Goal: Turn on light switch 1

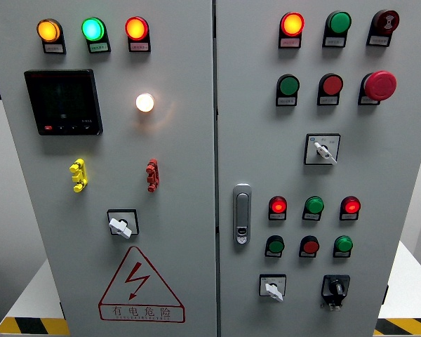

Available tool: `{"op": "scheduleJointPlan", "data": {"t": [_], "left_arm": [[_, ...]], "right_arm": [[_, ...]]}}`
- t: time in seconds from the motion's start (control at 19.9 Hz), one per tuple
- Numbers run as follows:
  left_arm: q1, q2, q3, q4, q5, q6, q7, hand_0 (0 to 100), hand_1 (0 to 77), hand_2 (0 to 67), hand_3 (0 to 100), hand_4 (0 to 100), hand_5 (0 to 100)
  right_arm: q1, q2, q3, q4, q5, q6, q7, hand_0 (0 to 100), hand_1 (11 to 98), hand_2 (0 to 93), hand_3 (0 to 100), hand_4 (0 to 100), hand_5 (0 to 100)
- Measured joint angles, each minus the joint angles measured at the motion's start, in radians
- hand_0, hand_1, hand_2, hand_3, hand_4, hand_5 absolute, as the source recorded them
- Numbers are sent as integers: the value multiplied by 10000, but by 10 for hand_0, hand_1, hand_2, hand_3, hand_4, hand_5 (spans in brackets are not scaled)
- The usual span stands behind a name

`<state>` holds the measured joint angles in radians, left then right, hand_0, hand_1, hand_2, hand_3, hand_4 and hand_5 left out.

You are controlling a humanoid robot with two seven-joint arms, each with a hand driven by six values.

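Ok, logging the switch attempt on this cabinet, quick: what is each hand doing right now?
Left hand: not in view, so its state cannot be told.
Right hand: not in view either.
Only the control cabinet front shows.

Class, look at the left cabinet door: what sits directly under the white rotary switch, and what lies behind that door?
Under the white rotary switch sits a red triangular warning sign with a lightning bolt. What lies behind the left door cannot be seen; the door is closed.
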<state>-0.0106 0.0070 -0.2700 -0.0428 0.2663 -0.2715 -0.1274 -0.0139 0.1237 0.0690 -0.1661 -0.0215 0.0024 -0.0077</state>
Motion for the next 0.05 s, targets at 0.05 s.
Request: {"op": "scheduleJointPlan", "data": {"t": [0.05], "left_arm": [[8,4,0,0,-6,1,0,0,0,0,0,0,0]], "right_arm": [[2,0,0,2,0,0,0,0,195,0,194,191,106]]}}
